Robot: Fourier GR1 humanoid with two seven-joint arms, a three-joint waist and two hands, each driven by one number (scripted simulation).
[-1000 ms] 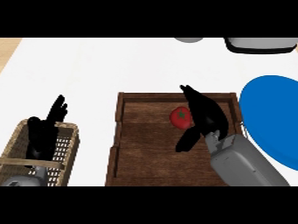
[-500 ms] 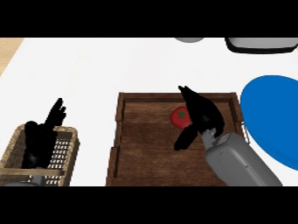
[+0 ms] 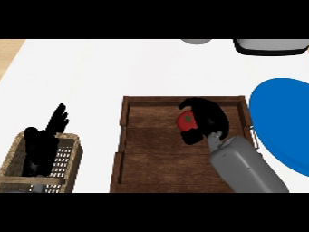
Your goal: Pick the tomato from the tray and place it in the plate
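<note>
While the left hand (image 3: 46, 140) rests relaxed left of the wooden tray (image 3: 150, 158), the right hand (image 3: 207, 120) curls around the tomato (image 3: 185, 120) inside it.

One head view looks steeply down on the counter (image 3: 117, 68), near, with the forearms entering from the near edge.

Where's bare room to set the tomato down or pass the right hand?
The blue plate right of the tray is bare, as is the white counter beyond it. Crowded: the right hand curls over the tomato; the left hand rests over the basket.
</note>
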